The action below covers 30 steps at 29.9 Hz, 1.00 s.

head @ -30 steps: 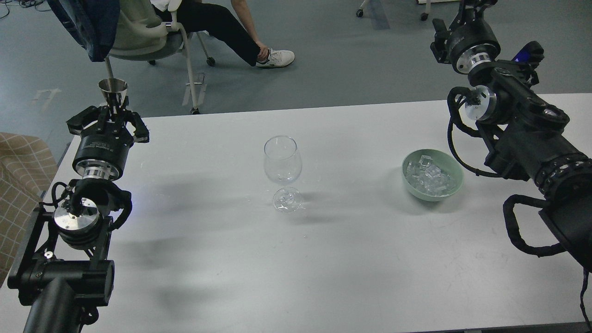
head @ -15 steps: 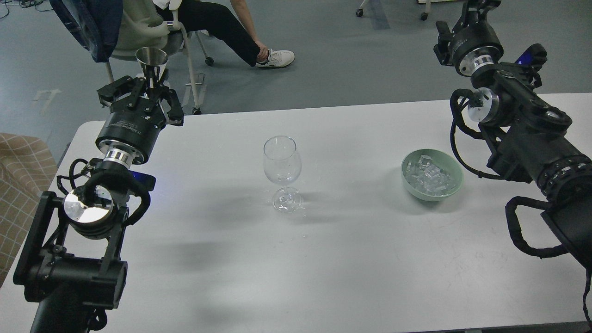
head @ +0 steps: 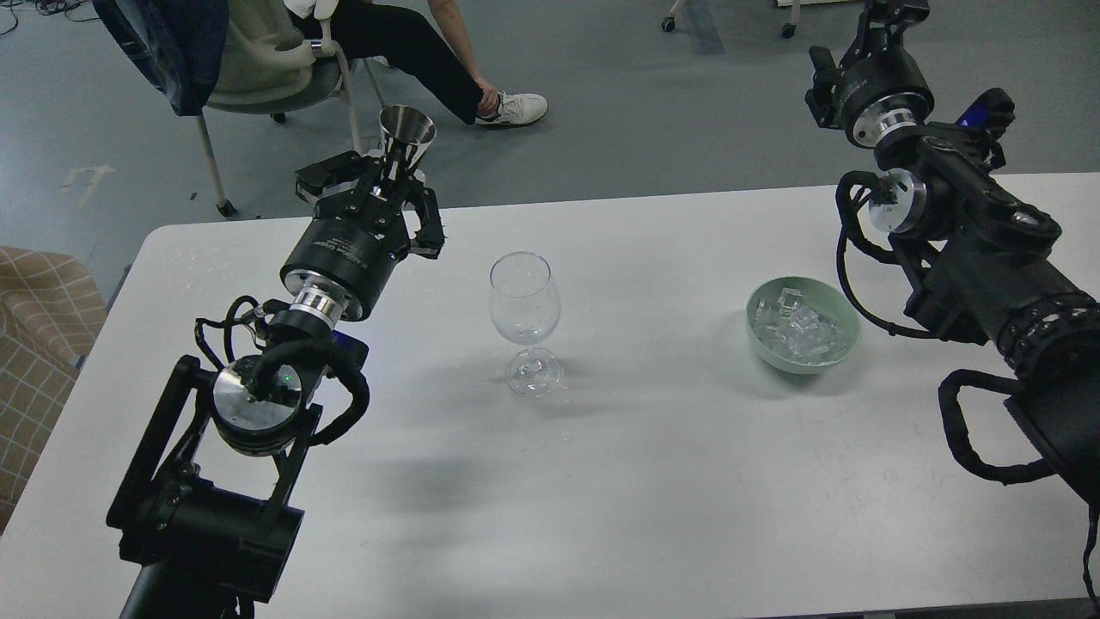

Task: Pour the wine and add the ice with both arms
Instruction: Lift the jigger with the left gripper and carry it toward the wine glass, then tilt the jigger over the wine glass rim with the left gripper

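Left gripper (head: 391,185): clamped on a metal jigger (head: 406,136), upright, left of the wine glass (head: 525,297).
Right gripper (head: 894,10): mostly in view; jaw state can't be told.
Ice (head: 797,328): in green bowl (head: 846,340), right of glass.
Wine: possibly inside jigger, unseen.

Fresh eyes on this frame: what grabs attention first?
The left gripper, left of centre, jaws shut on a shiny metal cup held upright. Next, the clear wine glass standing mid-table, then the green bowl of ice to its right.
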Motion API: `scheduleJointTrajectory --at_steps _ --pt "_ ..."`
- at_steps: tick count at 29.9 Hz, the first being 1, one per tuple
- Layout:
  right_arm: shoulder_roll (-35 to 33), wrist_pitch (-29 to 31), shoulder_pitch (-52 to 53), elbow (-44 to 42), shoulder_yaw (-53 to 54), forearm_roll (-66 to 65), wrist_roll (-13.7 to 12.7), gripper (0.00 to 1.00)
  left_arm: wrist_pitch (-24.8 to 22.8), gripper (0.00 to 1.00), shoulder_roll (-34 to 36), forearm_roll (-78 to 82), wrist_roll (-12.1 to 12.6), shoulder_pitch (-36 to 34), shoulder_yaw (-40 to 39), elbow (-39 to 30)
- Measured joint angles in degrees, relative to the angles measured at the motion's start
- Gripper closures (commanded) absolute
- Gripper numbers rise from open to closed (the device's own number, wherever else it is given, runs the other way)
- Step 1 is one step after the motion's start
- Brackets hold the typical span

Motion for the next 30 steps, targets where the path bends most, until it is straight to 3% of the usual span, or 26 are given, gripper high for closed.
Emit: scheduleJointTrajectory --at_steps 17,30 --pt "0.08 0.0 -0.09 -0.02 0.1 0.0 0.0 0.0 -4.4 0.88 1.2 8.18 0.1 1.76 3.26 -0.29" --pt "0.09 0.0 -0.09 -0.03 0.08 0.0 0.0 0.0 -9.3 0.88 1.67 15.69 -0.68 3.11 3.37 4.67"
